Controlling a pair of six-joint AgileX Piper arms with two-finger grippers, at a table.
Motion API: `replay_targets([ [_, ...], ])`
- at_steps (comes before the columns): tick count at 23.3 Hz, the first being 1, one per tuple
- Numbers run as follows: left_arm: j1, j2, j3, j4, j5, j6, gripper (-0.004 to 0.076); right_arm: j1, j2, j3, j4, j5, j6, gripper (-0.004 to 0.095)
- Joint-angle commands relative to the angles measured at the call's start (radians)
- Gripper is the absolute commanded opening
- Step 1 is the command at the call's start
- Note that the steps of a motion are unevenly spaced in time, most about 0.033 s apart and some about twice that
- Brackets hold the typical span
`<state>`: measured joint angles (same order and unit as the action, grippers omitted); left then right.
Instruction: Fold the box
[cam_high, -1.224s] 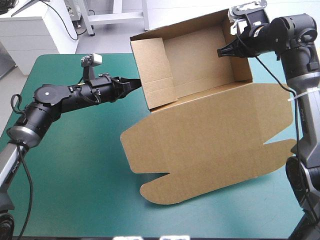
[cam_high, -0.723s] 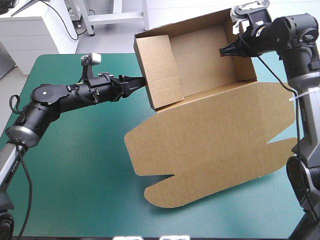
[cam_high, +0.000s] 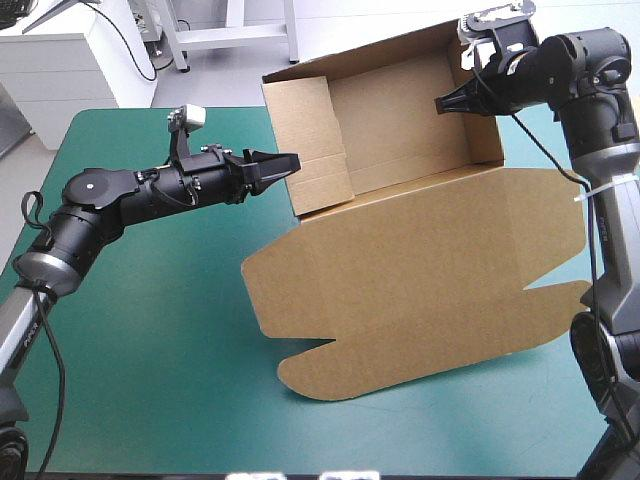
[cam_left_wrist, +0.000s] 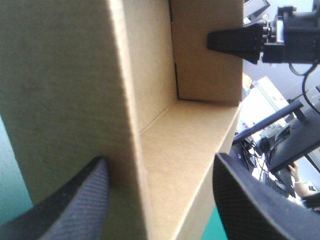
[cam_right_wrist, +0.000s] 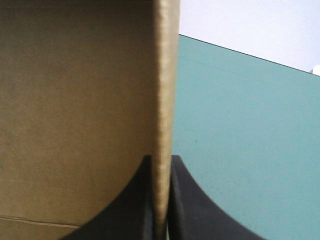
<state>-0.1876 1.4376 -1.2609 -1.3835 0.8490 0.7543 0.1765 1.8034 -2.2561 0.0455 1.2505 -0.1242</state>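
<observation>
Box (cam_high: 400, 140), long axis left-right, lid (cam_high: 420, 280) nearward

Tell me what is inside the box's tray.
Nothing but bare board: the box holds no objects. One finger of the right pincer reaches in, clamping the right wall. The corner behind that pincer is hidden.

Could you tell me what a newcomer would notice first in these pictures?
Most striking is the brown box: an open tray with raised walls toward the table's far edge, its broad lid held up off the teal-green cover. The right tool is shut on its right wall; the left tool stands open astride the left wall.
</observation>
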Motion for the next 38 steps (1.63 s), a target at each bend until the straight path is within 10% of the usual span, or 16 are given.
replay_targets([
  [1, -0.004, -0.031, -0.034, -0.071, -0.067, 0.006, 0.044, 0.002, -0.059, -0.03, 0.056, -0.025, 0.015, -0.0001],
  [8, -0.013, 0.023, -0.034, -0.067, -0.07, -0.006, 0.044, 0.061, -0.067, -0.03, -0.017, -0.02, 0.049, 0.0],
  [13, -0.067, 0.006, -0.034, 0.087, -0.245, -0.092, 0.044, 0.25, -0.068, -0.03, -0.376, -0.02, 0.178, 0.0001],
  [19, -0.164, 0.004, -0.034, 0.384, -0.464, -0.32, 0.0425, 0.403, -0.068, -0.03, -0.551, -0.02, 0.249, 0.0001],
  [24, -0.166, 0.015, -0.034, 0.372, -0.519, -0.309, 0.0, 0.432, -0.068, -0.032, -0.536, -0.02, 0.274, 0.0002],
  [32, -0.166, 0.015, -0.073, 0.444, -0.448, -0.269, -0.0008, 0.43, -0.087, -0.032, -0.446, -0.005, 0.268, -0.0021],
  [38, -0.166, 0.031, -0.242, 0.872, -0.278, -0.582, -0.0008, 0.339, -0.087, -0.03, -0.259, -0.005, 0.265, -0.0021],
])
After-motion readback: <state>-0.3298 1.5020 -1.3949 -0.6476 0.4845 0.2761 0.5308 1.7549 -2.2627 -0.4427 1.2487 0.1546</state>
